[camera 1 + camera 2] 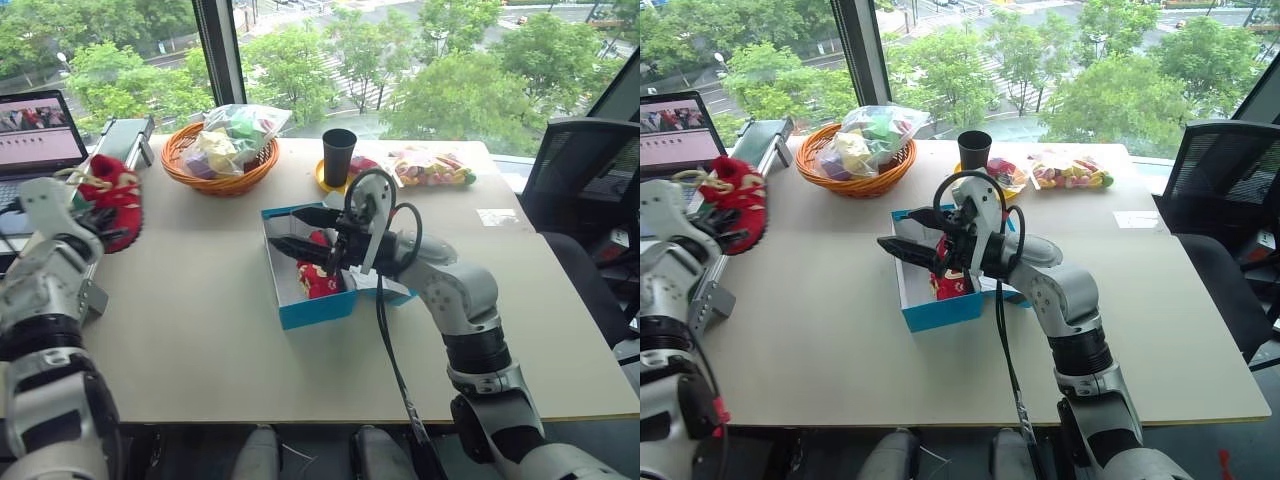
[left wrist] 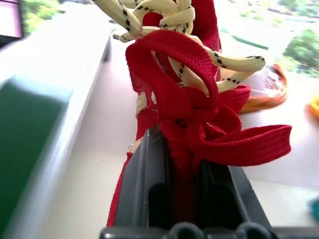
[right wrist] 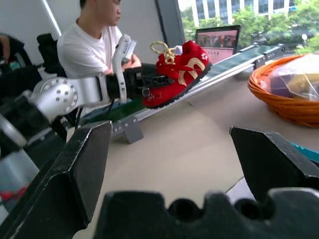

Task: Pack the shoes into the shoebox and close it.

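one soft red embroidered fabric shoe [image 1: 112,200] clamped in left gripper [image 1: 100,218] far left; right gripper [image 1: 300,232], jaws wide, over bright blue cardboard shoebox [image 1: 315,308]. risk: thin hold on fabric slips during carry.

Silver-grey jointed arms, black wrist bands, black two-finger grippers, looping black cable on right arm [image 1: 400,330]

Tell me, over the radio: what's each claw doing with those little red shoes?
Left gripper shut on one red fabric shoe, lifted off the table. Right gripper open above the bright blue cardboard shoebox; second red shoe already inside. Path to the box clear.
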